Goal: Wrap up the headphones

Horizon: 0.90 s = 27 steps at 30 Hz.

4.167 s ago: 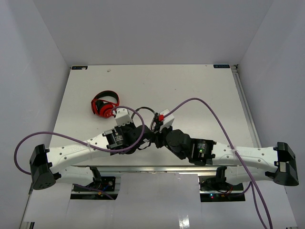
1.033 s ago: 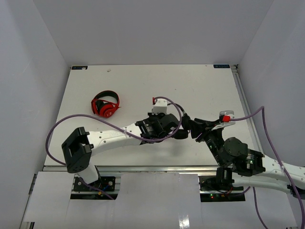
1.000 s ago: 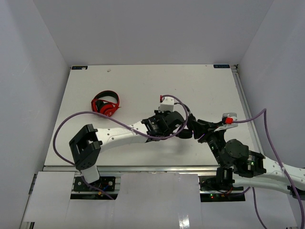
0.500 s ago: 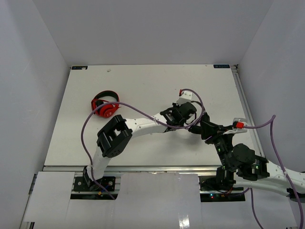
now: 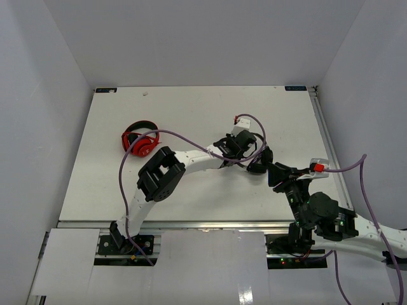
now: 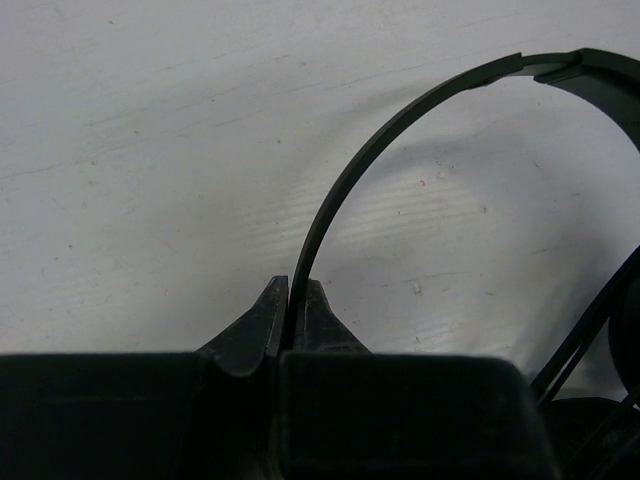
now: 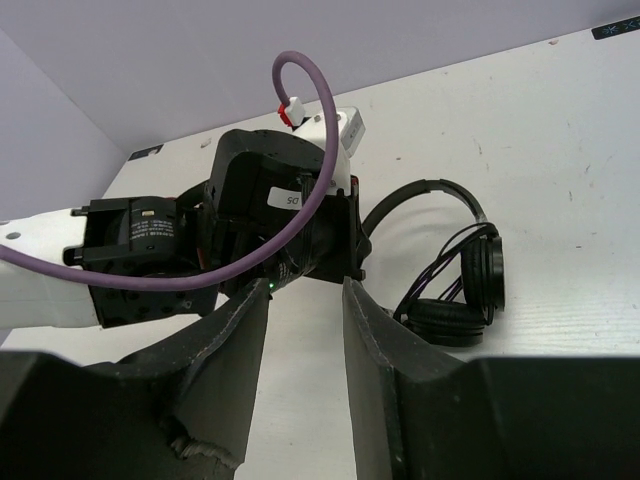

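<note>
Red headphones [image 5: 140,142] lie left on desk [image 5: 191,108], untouched. Left claw [image 6: 289,300] pinched tight on thin headband of black headphones [image 7: 447,322], right of desk centre, earcups down on the surface, cable bunched between them. Right claw [image 7: 303,290] just beside, part-open, holding nothing

Entry, headphones [image 5: 257,164]: we record them shifted from the near centre of the table [image 5: 191,108] to right of centre.

Entry, left gripper [image 5: 248,154]: carried rightward with them. In the last half second it has drawn back slightly leftward.

Entry, left arm [image 5: 159,181]: formerly lying low across the near left, its elbow now raised and set further in.

Entry, right gripper [image 5: 275,170]: withdrawn from centre toward the right.

Entry, right arm [image 5: 331,216]: formerly stretched flat, now folded back near its base.
</note>
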Each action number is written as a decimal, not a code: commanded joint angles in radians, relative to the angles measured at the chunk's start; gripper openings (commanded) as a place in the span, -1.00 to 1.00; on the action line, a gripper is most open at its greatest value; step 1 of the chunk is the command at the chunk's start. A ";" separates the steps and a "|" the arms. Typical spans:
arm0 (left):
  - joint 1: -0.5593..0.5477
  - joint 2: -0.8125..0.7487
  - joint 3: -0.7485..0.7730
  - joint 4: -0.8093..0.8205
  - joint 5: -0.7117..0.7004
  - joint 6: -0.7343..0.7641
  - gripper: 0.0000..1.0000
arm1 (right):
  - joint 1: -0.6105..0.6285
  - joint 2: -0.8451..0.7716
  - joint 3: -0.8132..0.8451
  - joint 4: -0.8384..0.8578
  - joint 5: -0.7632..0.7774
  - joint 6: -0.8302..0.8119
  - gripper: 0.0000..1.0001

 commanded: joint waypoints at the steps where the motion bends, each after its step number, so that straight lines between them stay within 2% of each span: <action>1: 0.009 -0.004 0.048 0.039 0.027 -0.024 -1.00 | 0.003 0.011 0.011 0.028 0.047 0.015 -0.15; 7: 0.019 0.015 0.051 0.035 0.034 -0.026 -0.99 | 0.005 0.006 0.008 0.028 0.043 0.015 -0.15; 10: 0.024 0.024 0.056 0.029 0.036 -0.023 -0.87 | 0.003 0.011 0.010 0.028 0.043 0.015 -0.15; 22: 0.025 0.035 0.057 0.020 0.022 -0.015 -0.65 | 0.003 0.003 0.007 0.028 0.041 0.014 -0.14; 27: 0.025 0.033 0.055 0.015 0.022 -0.013 -0.43 | 0.003 -0.001 0.007 0.028 0.041 0.012 -0.14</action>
